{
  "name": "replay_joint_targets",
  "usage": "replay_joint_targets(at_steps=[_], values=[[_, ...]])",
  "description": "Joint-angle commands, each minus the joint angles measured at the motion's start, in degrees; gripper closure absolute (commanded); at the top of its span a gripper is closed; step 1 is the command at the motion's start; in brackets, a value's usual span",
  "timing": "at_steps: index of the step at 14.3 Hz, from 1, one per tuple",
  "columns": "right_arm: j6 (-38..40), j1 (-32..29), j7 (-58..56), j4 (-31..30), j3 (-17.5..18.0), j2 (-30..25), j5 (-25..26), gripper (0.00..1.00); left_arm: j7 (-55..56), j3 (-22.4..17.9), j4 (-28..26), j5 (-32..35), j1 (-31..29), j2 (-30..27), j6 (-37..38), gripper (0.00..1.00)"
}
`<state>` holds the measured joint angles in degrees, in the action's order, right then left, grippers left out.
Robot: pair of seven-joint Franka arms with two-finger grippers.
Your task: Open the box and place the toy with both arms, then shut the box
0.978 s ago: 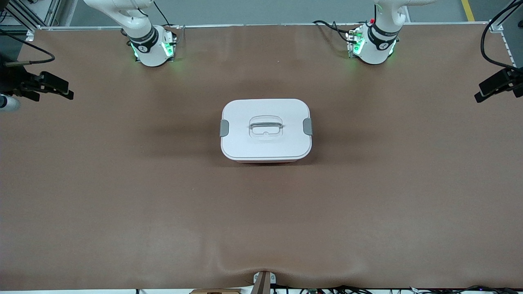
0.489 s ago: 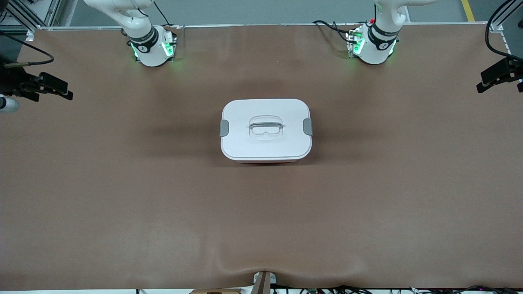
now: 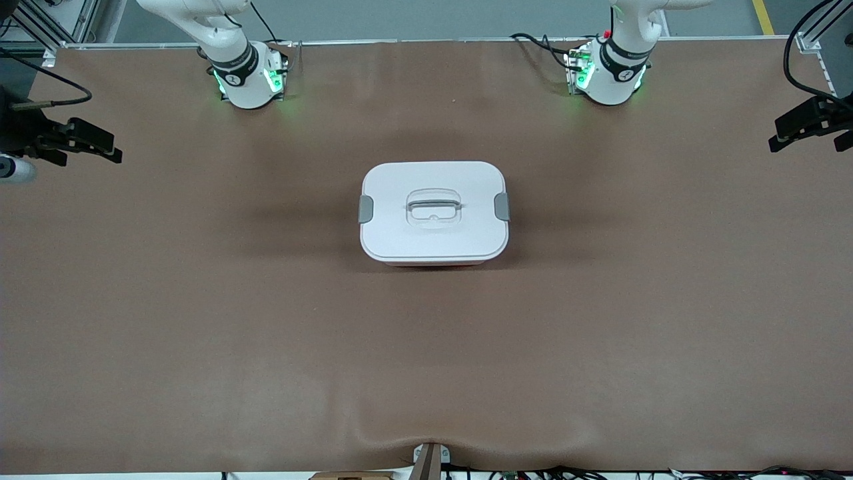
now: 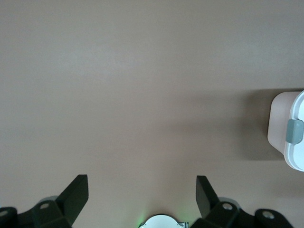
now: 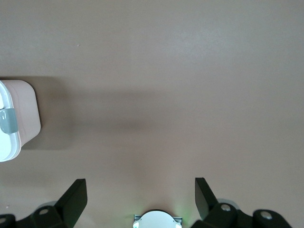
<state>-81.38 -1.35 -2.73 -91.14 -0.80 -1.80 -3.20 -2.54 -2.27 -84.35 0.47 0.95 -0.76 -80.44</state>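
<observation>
A lidded box is sitting mid-surface (clips down). The 2 arms are waiting: left end effector and right end effector are hovering over bare surface, fingers apart.

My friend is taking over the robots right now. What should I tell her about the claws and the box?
Left claw: open, holding nothing, up over bare table at the left arm's end.
Right claw: open, holding nothing, up over bare table at the right arm's end.
Box: mid-table, white lid on, grey clips at both ends.
Toy: not in view.
Done: cannot tell whether the toy is inside.
Left: depends on that.
</observation>
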Motion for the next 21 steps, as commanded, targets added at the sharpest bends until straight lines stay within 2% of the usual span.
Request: replay_joint_targets(at_steps=[1, 21], values=[[0.08, -0.85, 0.01, 0.00, 0.62, -0.83, 0.21, 0.00, -0.98, -0.01, -2.22, 1.20, 0.72, -1.61, -1.65, 0.00], [0.08, -1.11, 0.01, -0.09, 0.53, -0.75, 0.21, 0.00, 4.47, 0.43, -0.91, 0.49, 0.81, -0.38, -2.53, 0.00]])
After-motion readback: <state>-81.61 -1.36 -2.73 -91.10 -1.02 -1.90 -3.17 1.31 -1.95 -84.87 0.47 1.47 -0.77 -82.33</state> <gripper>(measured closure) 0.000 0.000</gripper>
